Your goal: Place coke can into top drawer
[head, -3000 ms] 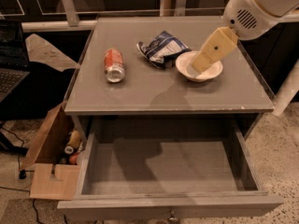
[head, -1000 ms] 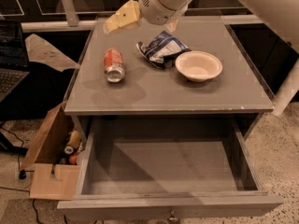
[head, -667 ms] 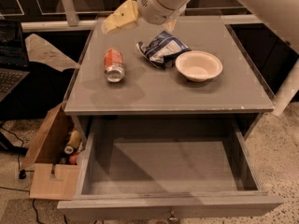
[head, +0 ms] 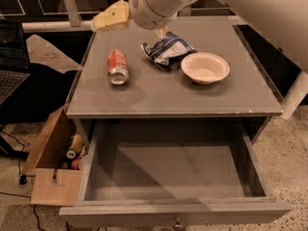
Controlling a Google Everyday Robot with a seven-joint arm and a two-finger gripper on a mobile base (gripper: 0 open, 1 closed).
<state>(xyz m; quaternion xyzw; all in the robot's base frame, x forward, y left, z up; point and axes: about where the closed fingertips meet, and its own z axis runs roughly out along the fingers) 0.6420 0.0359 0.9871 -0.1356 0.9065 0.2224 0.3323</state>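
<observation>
The coke can (head: 117,66) lies on its side on the left part of the grey table top (head: 173,95), its silver end facing me. The top drawer (head: 192,214) is pulled fully open below the table's front edge, and its inside is bare. My gripper (head: 109,19), cream-yellow at the end of the white arm, hovers above the table's back left corner. It is behind the can and above it, not touching it, and holds nothing that I can see.
A blue-and-white chip bag (head: 168,49) and a white bowl (head: 205,67) lie right of the can. A brown cardboard box (head: 50,177) holding a tan bottle (head: 74,146) stands on the floor left of the drawer. A laptop (head: 9,57) is at far left.
The arm has swung from over the white bowl on the right to the table's back left corner. Can, bag, bowl and drawer have not moved.
</observation>
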